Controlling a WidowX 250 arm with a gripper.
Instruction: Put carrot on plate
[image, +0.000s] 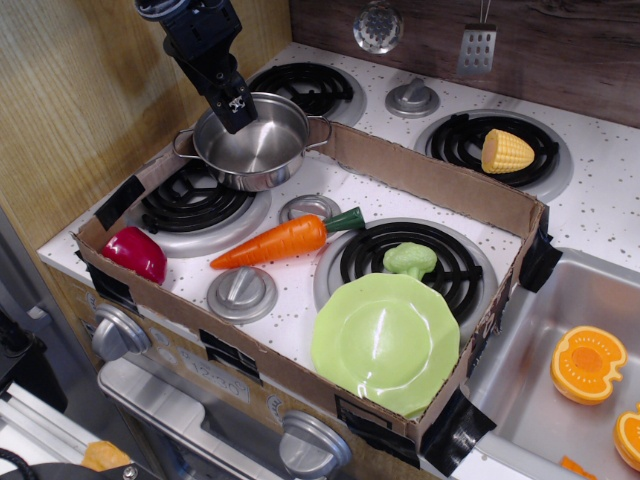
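Note:
The carrot (277, 241) is long, tapered and orange with a dark green stem cap. It lies on the toy stove top between the burners, tip to the left. The lime-green plate (386, 342) with a scalloped rim lies empty at the front right, leaning on the cardboard wall. My gripper (238, 112) hangs at the back left over the rim of the steel pot (254, 142), far from the carrot. Its fingers look close together with nothing between them.
A low cardboard wall (430, 182) rings the work area. Inside are a red pepper (135, 252) at the left and a green broccoli toy (409, 259) behind the plate. A corn cob (506, 152) sits on the back right burner. Orange halved fruit (587, 363) lies in the sink.

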